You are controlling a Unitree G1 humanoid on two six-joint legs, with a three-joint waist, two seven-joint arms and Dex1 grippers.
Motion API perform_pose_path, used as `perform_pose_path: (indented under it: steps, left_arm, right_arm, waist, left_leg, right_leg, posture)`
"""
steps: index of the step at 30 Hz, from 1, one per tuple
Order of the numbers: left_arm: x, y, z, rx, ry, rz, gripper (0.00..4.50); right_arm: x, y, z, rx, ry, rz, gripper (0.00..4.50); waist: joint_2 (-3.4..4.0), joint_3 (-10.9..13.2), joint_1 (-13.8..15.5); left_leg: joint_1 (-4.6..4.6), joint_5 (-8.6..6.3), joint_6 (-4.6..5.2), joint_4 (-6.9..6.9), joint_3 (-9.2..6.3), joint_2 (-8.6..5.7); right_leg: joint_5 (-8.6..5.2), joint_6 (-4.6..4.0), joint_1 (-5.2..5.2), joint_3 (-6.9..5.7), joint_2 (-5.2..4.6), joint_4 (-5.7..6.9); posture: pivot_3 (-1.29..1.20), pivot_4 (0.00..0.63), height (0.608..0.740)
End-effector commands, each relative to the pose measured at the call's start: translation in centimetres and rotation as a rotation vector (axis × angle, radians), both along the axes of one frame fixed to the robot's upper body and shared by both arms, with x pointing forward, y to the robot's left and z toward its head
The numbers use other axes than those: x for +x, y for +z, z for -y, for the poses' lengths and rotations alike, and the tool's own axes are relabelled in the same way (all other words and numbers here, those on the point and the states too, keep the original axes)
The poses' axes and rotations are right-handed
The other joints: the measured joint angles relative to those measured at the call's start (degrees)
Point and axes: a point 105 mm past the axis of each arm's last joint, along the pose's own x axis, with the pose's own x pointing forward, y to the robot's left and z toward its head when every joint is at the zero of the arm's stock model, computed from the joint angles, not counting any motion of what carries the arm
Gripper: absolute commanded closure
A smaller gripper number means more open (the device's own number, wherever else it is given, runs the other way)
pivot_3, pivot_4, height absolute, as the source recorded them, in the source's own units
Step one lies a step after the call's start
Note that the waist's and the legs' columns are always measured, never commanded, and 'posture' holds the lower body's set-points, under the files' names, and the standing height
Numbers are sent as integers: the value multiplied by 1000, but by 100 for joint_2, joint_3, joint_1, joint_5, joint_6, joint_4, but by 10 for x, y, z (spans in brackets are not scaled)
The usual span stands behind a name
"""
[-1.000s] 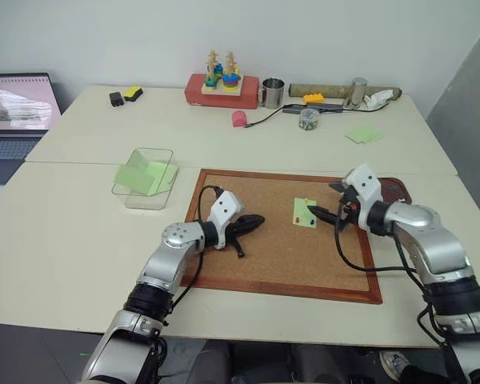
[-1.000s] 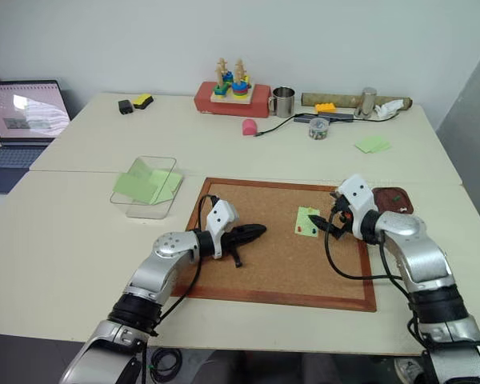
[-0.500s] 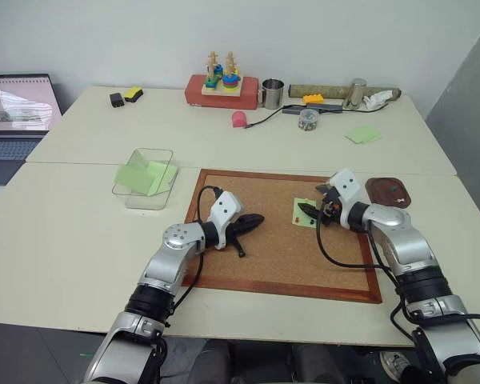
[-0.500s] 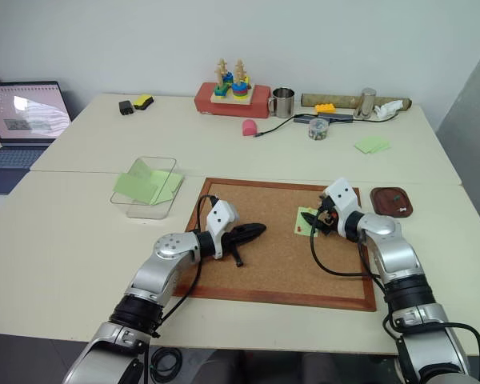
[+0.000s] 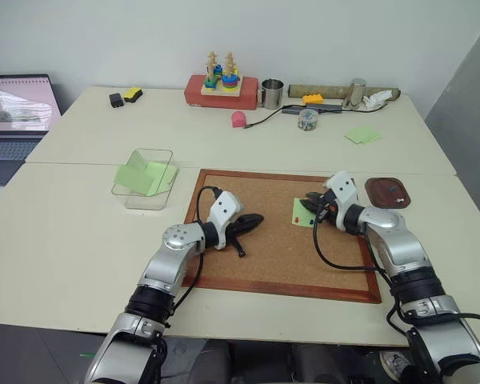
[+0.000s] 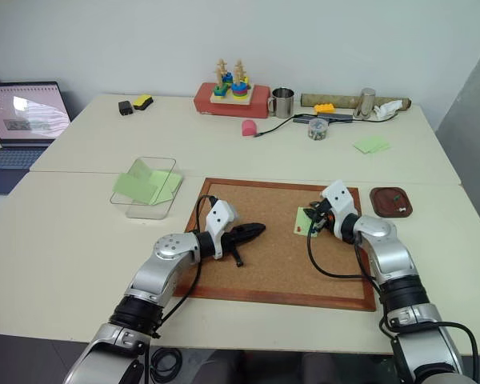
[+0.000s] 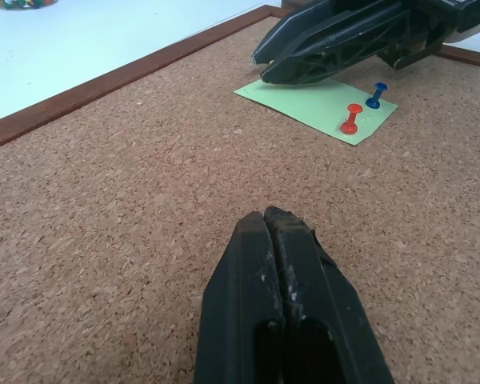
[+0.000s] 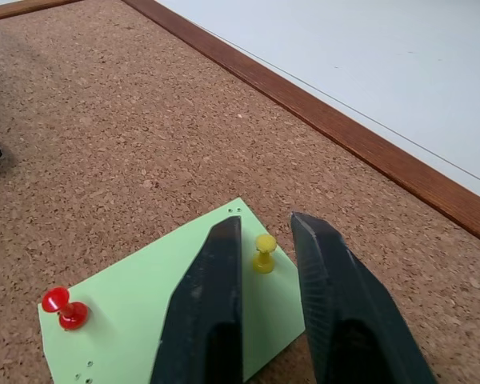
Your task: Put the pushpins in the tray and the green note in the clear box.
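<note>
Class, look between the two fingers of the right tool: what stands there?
A yellow pushpin, stuck upright in the green note on the corkboard, stands between the fingers, as the right wrist view shows.

A corkboard [image 5: 280,264] lies at centre frame on the tabletop [image 5: 64,240]. The note [image 5: 302,213] sits on the board's upper right part, with pushpins [image 8: 263,253] standing in it. The tray [image 5: 386,192] lies just off the board's upper right corner, and the box [image 5: 146,178] left of the board. Along the tabletop's top edge stand a toy [image 5: 222,82], a cup [image 5: 272,93] and a jar [image 5: 308,119]; a laptop [image 5: 16,108] is at far left.
</note>
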Motion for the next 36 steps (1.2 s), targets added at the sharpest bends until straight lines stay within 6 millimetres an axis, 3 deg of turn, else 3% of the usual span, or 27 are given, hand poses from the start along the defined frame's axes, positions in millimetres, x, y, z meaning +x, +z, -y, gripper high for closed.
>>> perform_pose_path:
  steps: [1, 23, 27, 36]
  left_arm:
    - [-6, -16, 3, 17, -2, -60, 4500]
    - [-3, -25, 3, 68, 17, -76, 4500]
    - [-4, -26, 4, 69, 16, -77, 4500]
    - [-4, -28, 5, 83, 13, -69, 4500]
  right_arm:
    - [0, 19, -2, 74, 15, 33, 4458]
    - [-18, 52, -11, 183, 78, 104, 4458]
    - [-9, 63, 12, 149, -36, 156, 4458]
    - [2, 69, 111, -81, -537, 305, 4458]
  waist:
    - [0, 0, 0]
    - [4, -4, 2]
    - [6, -6, 7]
    - [17, -16, 18]
  left_leg:
    - [0, 0, 0, 0, 0, 0]
    - [16, 0, 0, -3, -2, 0]
    - [16, 1, 0, -2, -3, 0]
    - [17, 1, 0, -4, 0, -1]
  right_leg:
    - [0, 0, 0, 0, 0, 0]
    - [0, 0, 15, 0, 1, -1]
    - [-1, 0, 16, -1, 0, 0]
    - [-1, 1, 17, 1, -1, -3]
  posture:
    - [0, 150, 740]
    - [0, 150, 740]
    - [0, 150, 740]
    - [0, 150, 740]
